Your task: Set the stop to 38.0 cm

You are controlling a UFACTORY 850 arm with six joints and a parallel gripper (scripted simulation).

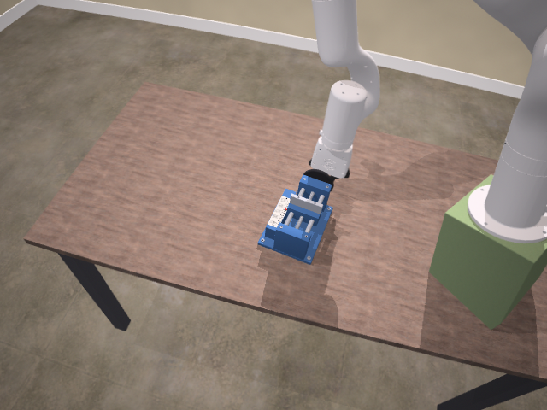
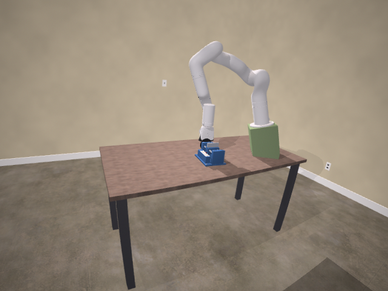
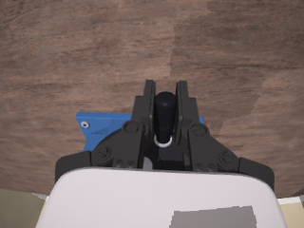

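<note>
A blue slide fixture (image 1: 297, 222) sits on the wooden table, with grey rods, a grey stop block (image 1: 304, 204) across them and a white scale strip (image 1: 278, 213) along its left side. It also shows in the exterior view (image 2: 210, 155). A black handwheel (image 1: 319, 175) is at the fixture's far end. My gripper (image 3: 165, 94) comes down from above and is shut on the handwheel's black knob (image 3: 165, 117). In the wrist view the blue base (image 3: 102, 125) shows behind the fingers. The scale's numbers are too small to read.
The arm's green pedestal (image 1: 488, 260) stands at the table's right side. The table's front edge (image 1: 176, 282) runs below the fixture.
</note>
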